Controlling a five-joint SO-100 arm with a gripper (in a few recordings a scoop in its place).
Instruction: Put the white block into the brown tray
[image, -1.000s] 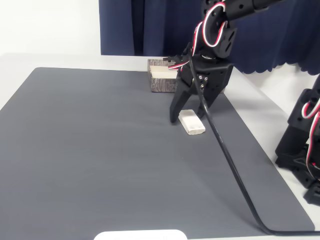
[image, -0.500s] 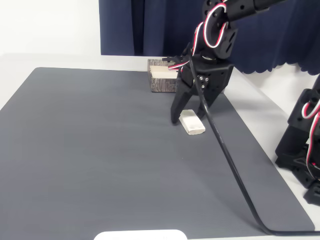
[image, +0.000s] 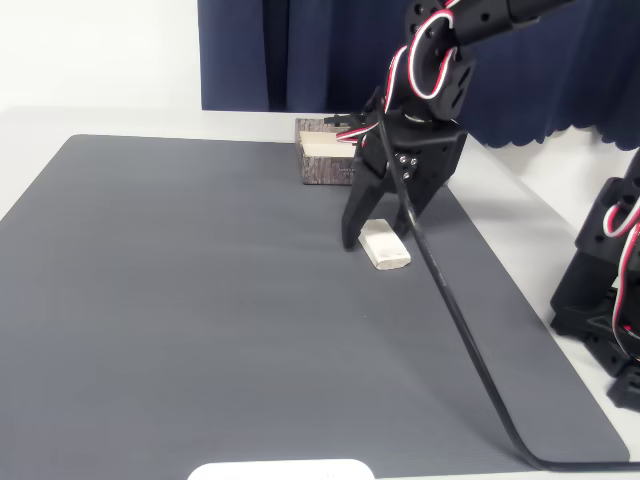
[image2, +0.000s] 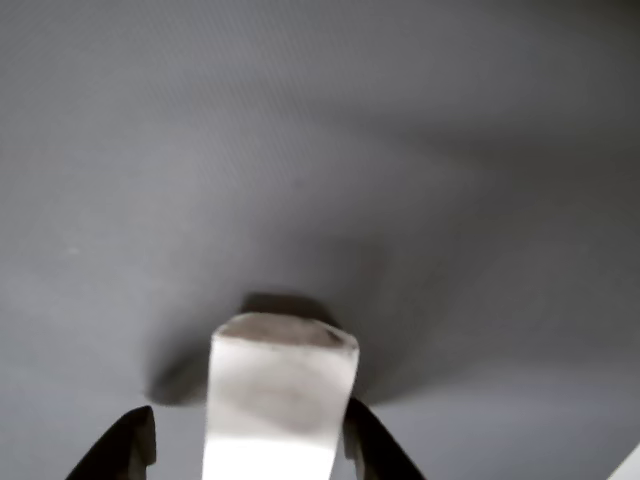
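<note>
A dark grey mat (image: 230, 300) covers most of a white table (image: 100, 120), with a navy curtain (image: 300, 50) behind. The white block (image: 384, 245) lies flat on the mat, toward the mat's far right part, well in from its right edge. The black gripper (image: 378, 232) points down over the block, its fingers spread apart on either side of it. In the wrist view the block (image2: 280, 395) sits between the two dark fingertips (image2: 125, 450), the right one touching or just beside it, the left one apart from it. The brown tray (image: 325, 152) stands at the mat's far edge, just behind the gripper; its cream inside shows, and its contents cannot be told. A black cable (image: 460, 330) runs along the mat's right side. The mat's left and near areas lie open.
</note>
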